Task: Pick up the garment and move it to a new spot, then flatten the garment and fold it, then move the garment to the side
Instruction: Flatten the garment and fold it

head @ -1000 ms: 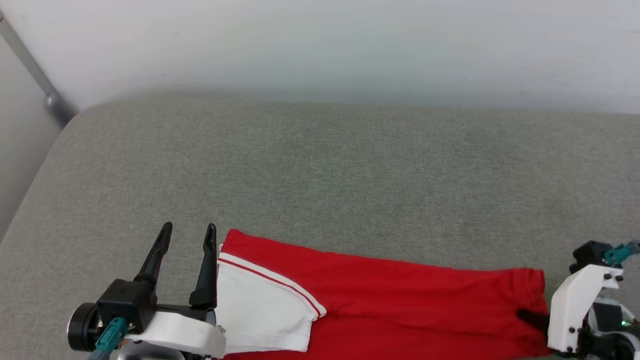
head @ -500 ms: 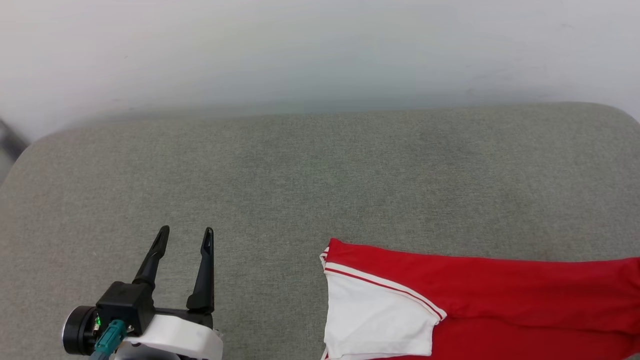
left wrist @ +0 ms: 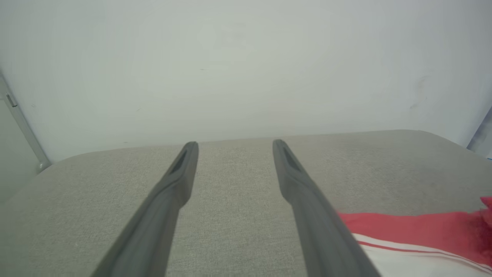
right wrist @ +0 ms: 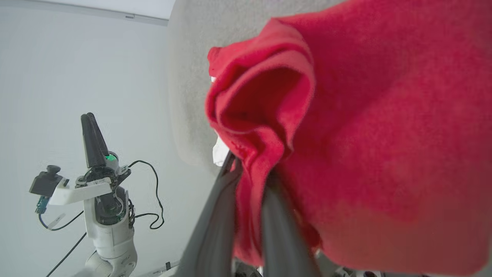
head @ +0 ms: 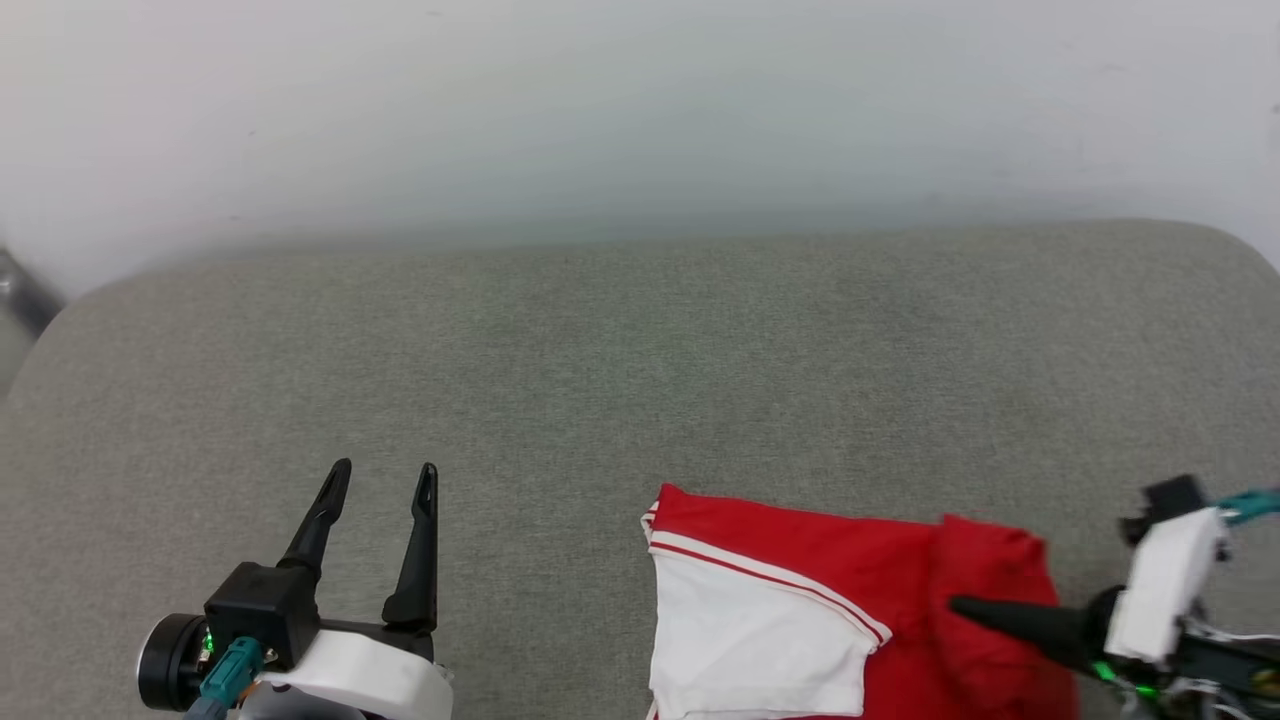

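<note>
The garment (head: 860, 590), bright red with a white, red-striped sleeve end (head: 750, 640), lies at the near right of the grey cushion (head: 640, 360). Its right part is folded over leftward into a raised flap (head: 990, 570). My right gripper (head: 960, 606) points left over that flap and is shut on the red fabric (right wrist: 253, 165), which bunches between its fingers in the right wrist view. My left gripper (head: 385, 482) stands open over bare cushion, well left of the garment, nothing between its fingers (left wrist: 180, 173). A red and white edge of the garment (left wrist: 403, 231) shows at the lower right of the left wrist view.
A pale wall (head: 640, 100) runs along the cushion's far edge. A metal bar (head: 20, 290) stands at the far left corner. The left arm (right wrist: 100, 181) with its cables appears in the right wrist view.
The garment moved right across the cushion between the two earlier frames. Since then my right gripper has come in from the right, carrying the garment's right end leftward over itself.
</note>
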### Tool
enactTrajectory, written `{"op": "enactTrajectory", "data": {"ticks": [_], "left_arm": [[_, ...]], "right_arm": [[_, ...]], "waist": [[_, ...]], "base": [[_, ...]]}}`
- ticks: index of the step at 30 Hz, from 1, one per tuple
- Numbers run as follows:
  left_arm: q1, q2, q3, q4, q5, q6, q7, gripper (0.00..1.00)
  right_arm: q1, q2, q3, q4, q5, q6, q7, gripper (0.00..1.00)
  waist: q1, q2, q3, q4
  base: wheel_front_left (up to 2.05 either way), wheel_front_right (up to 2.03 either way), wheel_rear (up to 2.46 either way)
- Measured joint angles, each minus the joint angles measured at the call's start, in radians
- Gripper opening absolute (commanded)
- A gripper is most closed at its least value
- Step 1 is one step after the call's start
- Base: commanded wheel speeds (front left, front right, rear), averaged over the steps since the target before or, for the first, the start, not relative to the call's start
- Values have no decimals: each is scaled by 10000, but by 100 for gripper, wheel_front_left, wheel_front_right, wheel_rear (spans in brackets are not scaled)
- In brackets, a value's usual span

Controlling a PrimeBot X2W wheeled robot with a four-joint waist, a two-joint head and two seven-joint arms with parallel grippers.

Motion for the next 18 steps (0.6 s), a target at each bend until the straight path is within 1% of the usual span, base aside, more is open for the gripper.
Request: {"op": "enactTrajectory", "data": {"ticks": [3,8,12,14,15,16,17,18], "left_arm": [[-14,10,-40,59,-2,-29,44,100],[-182,-21,-199,79,2,-88,115,100],[-269,-82,-276,132,8,-148,174,100],[-411,-98,-274,174,-6,-203,173,100],[-439,-104,-272,199,-13,-205,171,100],[-442,-138,-288,238,-15,-211,148,100],[-454,-148,-288,265,-27,-211,127,100],[-477,-151,-288,288,-29,-211,115,100]], "right_arm": [[58,46,1304,577,1057,0,-667,0],[31,42,3601,1208,2205,-2,-2104,0],[-266,44,5254,1551,2637,-2,-3384,0],[-443,46,5944,1783,2428,-2,-4117,0],[-517,48,6253,1931,2247,-2,-4395,22],[-610,48,6704,2190,1967,-2,-4847,97],[-683,48,6863,2261,1854,-2,-5076,100],[-767,50,6980,2313,1795,-2,-5221,100]], "waist": [[0,0,-28,100],[0,0,-9,317],[0,0,65,494],[0,0,118,588],[0,0,141,638],[0,0,198,721],[0,0,225,756],[0,0,241,780]], "base": [[0,0,0],[0,0,0],[0,0,0],[0,0,0],[0,0,0],[0,0,0],[0,0,0],[0,0,0]]}}
